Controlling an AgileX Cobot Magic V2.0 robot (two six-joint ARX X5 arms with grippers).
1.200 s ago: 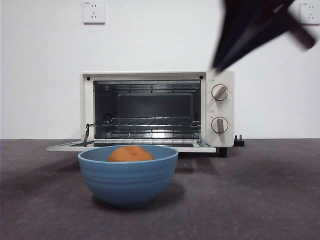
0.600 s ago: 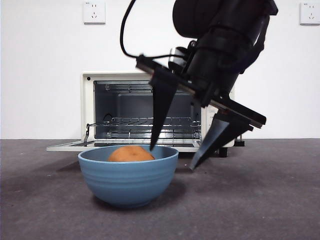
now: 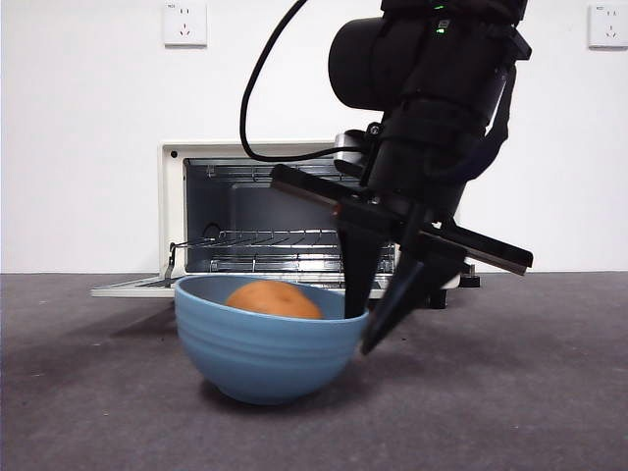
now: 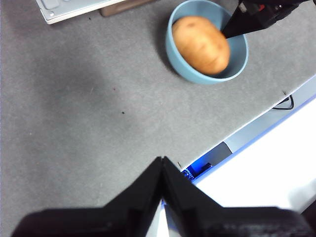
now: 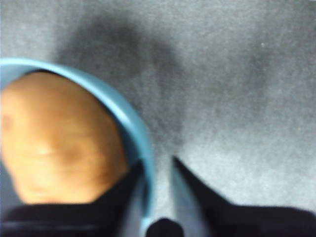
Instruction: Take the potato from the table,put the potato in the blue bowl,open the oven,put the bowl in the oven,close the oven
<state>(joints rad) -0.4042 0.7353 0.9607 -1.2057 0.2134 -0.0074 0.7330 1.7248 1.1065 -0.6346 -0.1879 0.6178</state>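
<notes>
Where the front view hides it, we count one potato (image 4: pixel 201 44) inside one bowl (image 3: pixel 265 353); right gripper (image 3: pixel 371 319) pinches the bowl's right rim, left gripper (image 4: pixel 162 170) closed, empty; oven (image 3: pixel 294 216) open.

My table (image 3: pixel 530 392) is a dark grey, matte, faintly speckled surface. Near the front, left of centre, the blue bowl (image 3: pixel 263 353) sits on it, tipped a little so its left rim stands higher than its right, its narrow base on the surface over a dark shadow. At the far side, by the wall, the oven (image 3: pixel 177 211) stands on the table, its door (image 3: pixel 128 288) folded down flat
</notes>
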